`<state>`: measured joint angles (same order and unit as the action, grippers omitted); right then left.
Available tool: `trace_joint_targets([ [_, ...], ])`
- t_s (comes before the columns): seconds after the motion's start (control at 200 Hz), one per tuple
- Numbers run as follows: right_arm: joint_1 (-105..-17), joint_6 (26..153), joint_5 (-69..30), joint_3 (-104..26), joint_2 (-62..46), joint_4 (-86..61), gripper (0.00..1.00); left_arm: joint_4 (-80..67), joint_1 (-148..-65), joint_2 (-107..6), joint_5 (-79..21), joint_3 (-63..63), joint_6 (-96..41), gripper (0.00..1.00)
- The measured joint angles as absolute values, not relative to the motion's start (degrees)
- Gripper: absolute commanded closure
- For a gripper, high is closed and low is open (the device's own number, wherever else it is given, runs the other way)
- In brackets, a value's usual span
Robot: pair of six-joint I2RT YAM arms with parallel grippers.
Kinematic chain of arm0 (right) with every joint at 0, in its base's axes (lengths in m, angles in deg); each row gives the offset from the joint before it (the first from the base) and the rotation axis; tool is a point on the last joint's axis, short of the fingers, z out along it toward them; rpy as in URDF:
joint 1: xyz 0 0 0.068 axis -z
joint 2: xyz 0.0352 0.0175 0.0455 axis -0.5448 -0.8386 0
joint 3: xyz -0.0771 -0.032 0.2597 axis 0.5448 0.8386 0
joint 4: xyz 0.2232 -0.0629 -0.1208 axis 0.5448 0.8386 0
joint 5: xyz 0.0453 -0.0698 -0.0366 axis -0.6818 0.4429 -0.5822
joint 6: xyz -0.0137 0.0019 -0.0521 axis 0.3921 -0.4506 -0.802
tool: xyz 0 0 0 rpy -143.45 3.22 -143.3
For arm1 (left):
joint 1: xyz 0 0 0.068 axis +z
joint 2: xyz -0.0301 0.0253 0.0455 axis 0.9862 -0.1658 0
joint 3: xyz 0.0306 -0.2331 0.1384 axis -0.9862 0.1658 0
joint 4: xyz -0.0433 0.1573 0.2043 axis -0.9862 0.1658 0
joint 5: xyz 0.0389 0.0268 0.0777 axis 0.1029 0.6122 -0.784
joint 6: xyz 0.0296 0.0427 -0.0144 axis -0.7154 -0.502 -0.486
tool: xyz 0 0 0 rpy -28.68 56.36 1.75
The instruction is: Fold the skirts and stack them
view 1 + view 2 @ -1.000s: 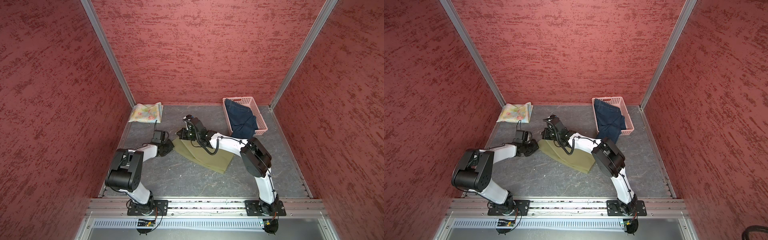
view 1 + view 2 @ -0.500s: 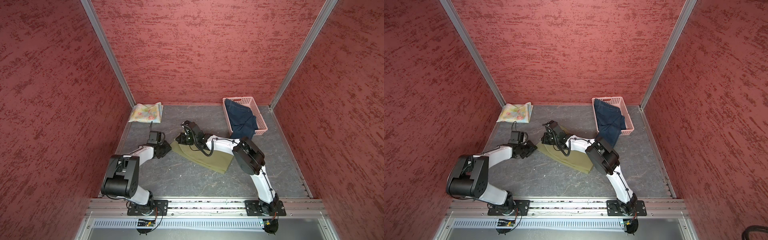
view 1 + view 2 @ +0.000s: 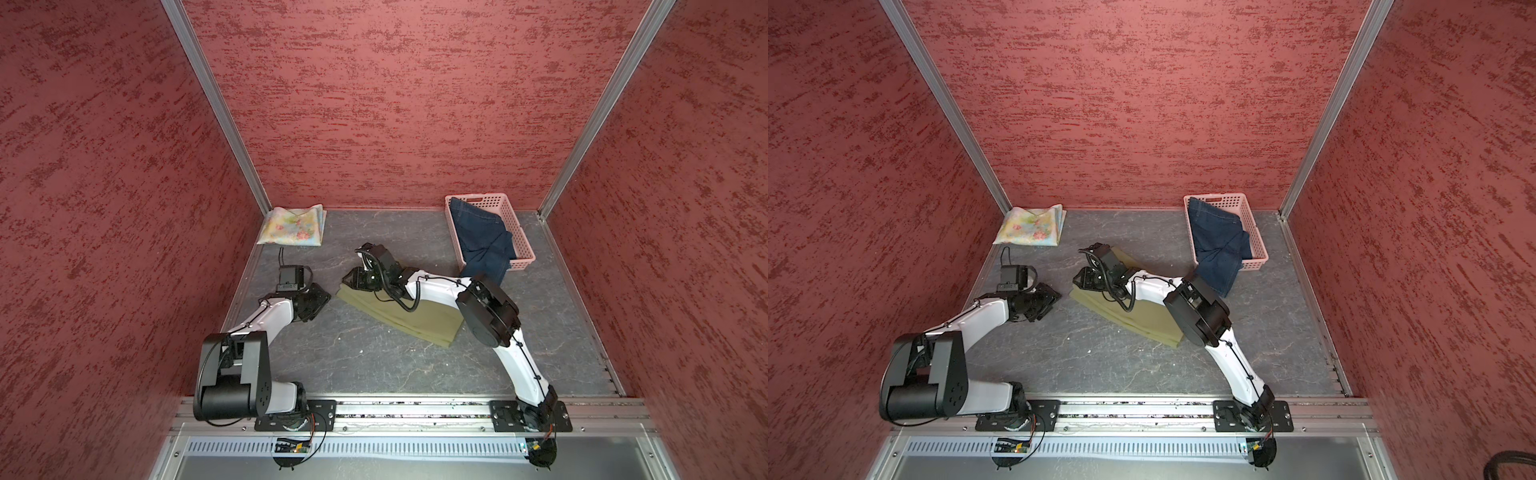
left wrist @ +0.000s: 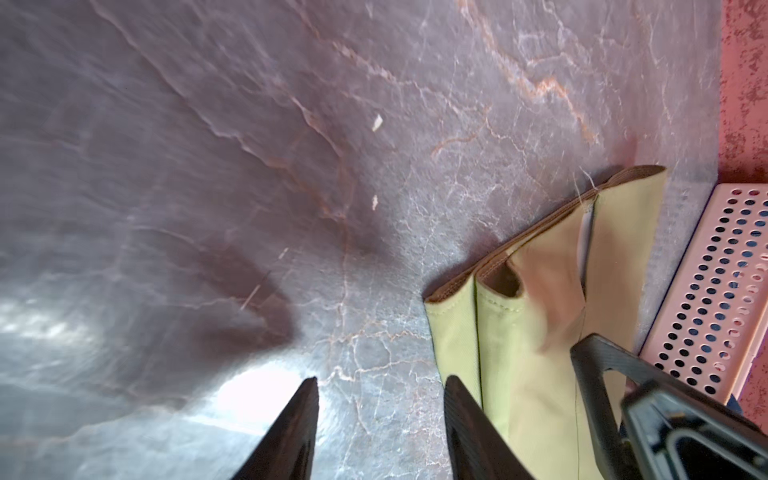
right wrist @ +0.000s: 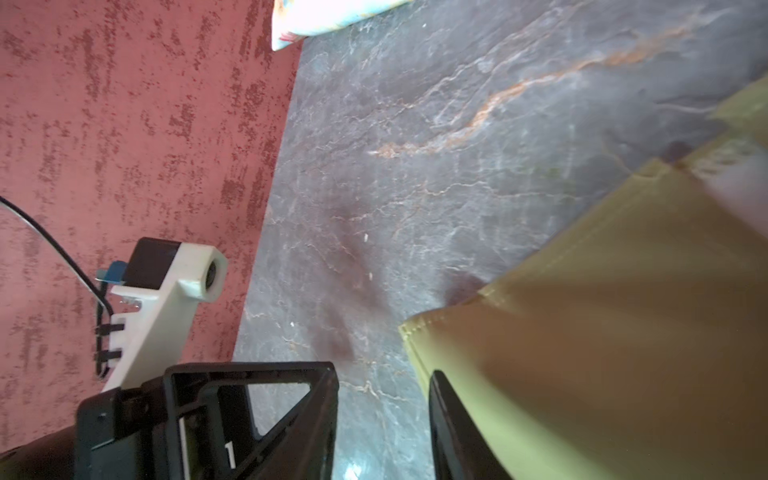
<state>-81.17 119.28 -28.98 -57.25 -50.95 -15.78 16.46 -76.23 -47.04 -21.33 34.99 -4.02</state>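
The olive-green skirt [image 3: 419, 322] [image 3: 1142, 322] lies folded flat mid-table. My right gripper [image 3: 350, 281] [image 3: 1079, 281] is low at its left end, open; in the right wrist view [image 5: 382, 372] bare table shows between the jaws and one finger borders the olive cloth [image 5: 602, 332]. My left gripper [image 3: 322, 297] [image 3: 1054, 296] is open just left of that skirt, with only table between its jaws [image 4: 380, 380]; the skirt's edge [image 4: 540, 332] lies beside one finger. The floral skirt [image 3: 293, 226] [image 3: 1032, 226] lies folded at the back left. The denim skirt [image 3: 482, 241] [image 3: 1219, 245] hangs out of the basket.
The pink perforated basket [image 3: 524, 249] [image 3: 1259, 245] [image 4: 706, 291] stands at the back right against the wall. Red walls close in the grey marbled table on three sides. The left wrist camera mount [image 5: 174, 270] shows close to the right gripper.
Both grippers have gone from shut to open. The olive skirt's left end, held raised before, now lies flat, and the left gripper has drawn back to the left of it.
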Motion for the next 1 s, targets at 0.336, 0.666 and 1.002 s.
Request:
trace_joint_targets([
  [0.336,-80.08,117.03,-25.66,-49.87,-42.21,-13.92,0.5,18.6,-77.12,-47.22,-20.79,32.52,-5.24,0.49],
  [0.666,-73.35,114.04,-16.72,-30.09,-23.74,-7.26,0.45,20.26,-86.87,-53.8,-24.7,20.43,-8.54,0.5],
  [1.002,-68.43,111.57,-13.16,-22.87,-22.82,-0.96,0.42,23.69,-98.74,-65.8,-31.21,7.03,-15.56,0.5],
])
